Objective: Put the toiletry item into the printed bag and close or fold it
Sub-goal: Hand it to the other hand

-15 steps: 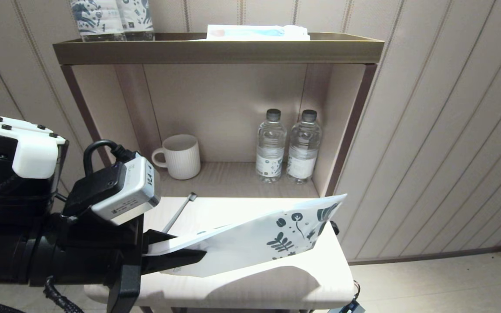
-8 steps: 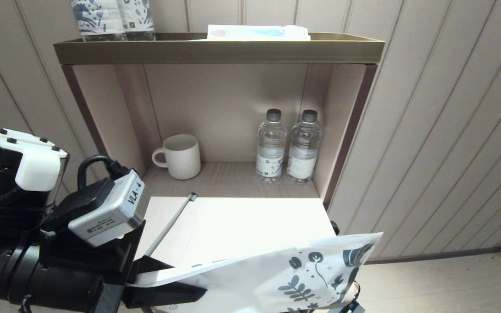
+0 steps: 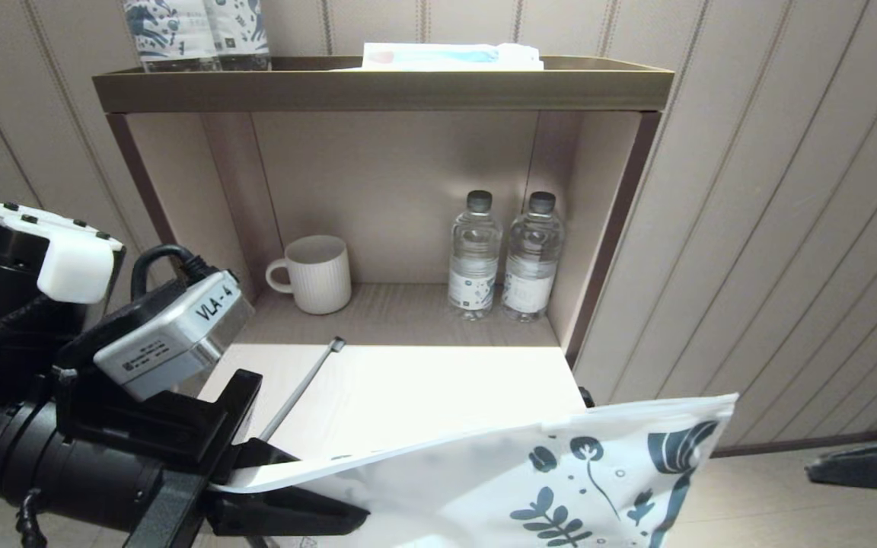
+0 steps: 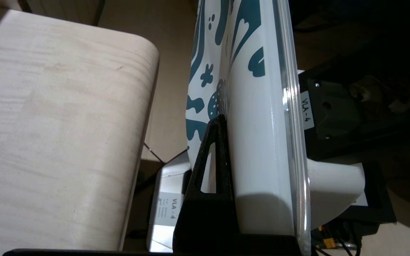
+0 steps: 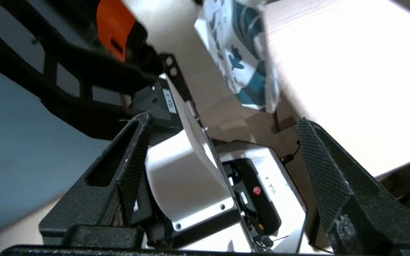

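The printed bag point(image 3: 560, 479) hangs in the air over the table's front right corner, and its leaf-printed end point(image 3: 674, 457) points right. My left gripper point(image 3: 290, 487) is shut on its plain end at the lower left. In the left wrist view the bag point(image 4: 258, 124) stands edge-on against one black finger point(image 4: 212, 156). The grey toothbrush point(image 3: 300, 390) lies slantwise on the white table point(image 3: 423, 388), its head toward the shelf. My right gripper point(image 3: 865, 464) shows at the right edge, low beside the table. It is open and empty point(image 5: 226, 149), and the bag point(image 5: 240, 53) hangs ahead of it.
A shelf unit stands behind the table. Its lower niche holds a white ribbed mug point(image 3: 317, 274) and two water bottles point(image 3: 473, 259) point(image 3: 531, 259). The top tray point(image 3: 377, 87) carries navy-printed packs point(image 3: 195, 30) and a flat packet point(image 3: 450, 57). A panelled wall is on the right.
My left gripper has carried the bag forward and to the right, off the tabletop. The right gripper has come into the head view at the right edge. The toothbrush has not moved.
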### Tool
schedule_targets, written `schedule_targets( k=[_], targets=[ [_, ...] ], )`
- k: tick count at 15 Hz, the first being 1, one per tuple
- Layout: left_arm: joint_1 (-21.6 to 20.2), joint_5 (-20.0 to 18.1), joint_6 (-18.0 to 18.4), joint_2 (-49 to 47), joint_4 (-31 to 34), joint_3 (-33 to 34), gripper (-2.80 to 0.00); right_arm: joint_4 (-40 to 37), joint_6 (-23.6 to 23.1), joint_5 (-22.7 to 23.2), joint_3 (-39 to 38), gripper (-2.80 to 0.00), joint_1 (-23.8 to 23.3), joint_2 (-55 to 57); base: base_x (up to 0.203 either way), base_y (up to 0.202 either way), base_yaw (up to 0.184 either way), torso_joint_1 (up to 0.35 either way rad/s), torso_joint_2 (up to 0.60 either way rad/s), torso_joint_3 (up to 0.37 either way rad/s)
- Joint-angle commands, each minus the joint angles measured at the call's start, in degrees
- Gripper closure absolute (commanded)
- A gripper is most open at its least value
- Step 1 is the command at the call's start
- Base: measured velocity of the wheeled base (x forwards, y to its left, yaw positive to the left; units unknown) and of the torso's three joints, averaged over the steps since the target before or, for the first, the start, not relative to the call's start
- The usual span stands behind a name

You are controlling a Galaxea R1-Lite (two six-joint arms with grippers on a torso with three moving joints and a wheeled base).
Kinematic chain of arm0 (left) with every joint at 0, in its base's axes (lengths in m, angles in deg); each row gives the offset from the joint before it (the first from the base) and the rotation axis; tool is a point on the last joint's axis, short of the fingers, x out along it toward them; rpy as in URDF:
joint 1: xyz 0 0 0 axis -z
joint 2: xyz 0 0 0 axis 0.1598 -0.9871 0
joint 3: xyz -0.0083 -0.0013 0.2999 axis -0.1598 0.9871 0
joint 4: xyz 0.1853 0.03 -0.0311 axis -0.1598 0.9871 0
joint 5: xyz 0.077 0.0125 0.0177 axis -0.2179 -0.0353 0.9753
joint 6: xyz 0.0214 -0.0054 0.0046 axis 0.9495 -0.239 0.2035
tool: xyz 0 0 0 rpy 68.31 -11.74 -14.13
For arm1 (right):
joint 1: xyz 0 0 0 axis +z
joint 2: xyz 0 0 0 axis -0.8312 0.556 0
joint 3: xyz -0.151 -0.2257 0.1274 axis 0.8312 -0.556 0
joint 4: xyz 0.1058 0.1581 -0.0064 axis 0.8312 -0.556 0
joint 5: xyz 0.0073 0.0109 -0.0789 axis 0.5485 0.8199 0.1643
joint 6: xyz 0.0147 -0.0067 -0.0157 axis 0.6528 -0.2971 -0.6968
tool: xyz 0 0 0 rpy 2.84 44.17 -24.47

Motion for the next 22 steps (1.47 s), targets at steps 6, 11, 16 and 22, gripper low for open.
schedule_targets(
  k=[6, 11, 16, 22],
  targets=[
    [-0.04, -2.00, 0.24, -2.99, 1.35, -1.49, 0.00, 0.32, -17.59, -5.71, 4.32, -2.80, 7.27, 18.71, 0.000, 0.000, 0.000, 0.000, 0.00, 0.000],
    [0.05, -2.01, 0.72, -4.18, 1.37, -1.31, 0.00, 0.44, -19.38, -5.65, 9.80, -2.80, 10.36, 21.46, 0.000, 0.000, 0.000, 0.000, 0.00, 0.000],
    [0.05, -2.01, 0.72, -3.83, 1.28, -1.31, 0.00, 0.44, -19.93, -5.73, 11.14, -2.80, 15.34, 23.31, 0.000, 0.000, 0.000, 0.000, 0.00, 0.000],
    [0.05, -1.92, 0.72, -3.83, 1.28, -1.22, 0.00, 0.61, -19.84, -5.73, 11.82, 0.00, 14.94, 24.74, 0.000, 0.000, 0.000, 0.000, 0.00, 0.000]
  ],
)
